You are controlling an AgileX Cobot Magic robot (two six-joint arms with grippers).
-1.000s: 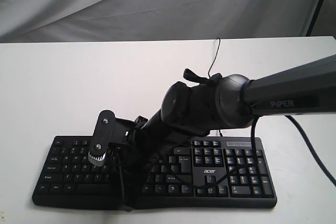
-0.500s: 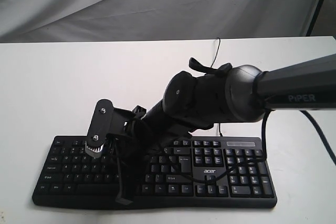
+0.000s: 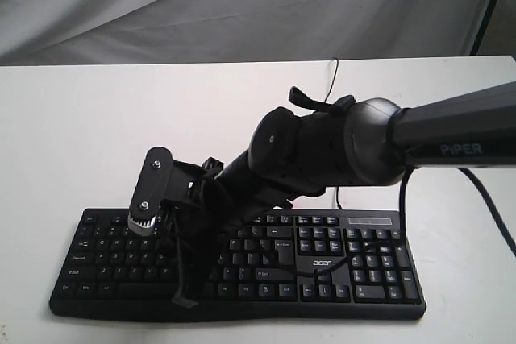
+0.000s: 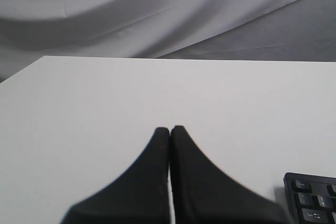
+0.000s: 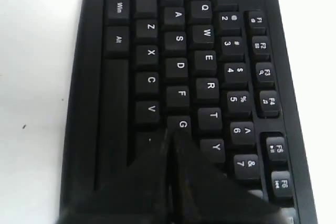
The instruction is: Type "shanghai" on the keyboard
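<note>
keyboard [image 3: 379, 267]: black, with white key legends and a white "acer" logo
worktop [image 3: 81, 134]: plain white
arm [image 3: 451, 130]: dark grey and black, white "PiPER" lettering
left end effector [image 4: 169, 129]: black
right end effector [image 5: 173, 136]: black
cable [image 3: 330, 78]: black
backdrop [image 3: 242, 6]: plain grey

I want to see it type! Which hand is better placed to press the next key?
Right. Its shut hand is over the keyboard, tips by the G key. The left hand, also shut, is over the table, with only the keyboard's corner in its view.
</note>
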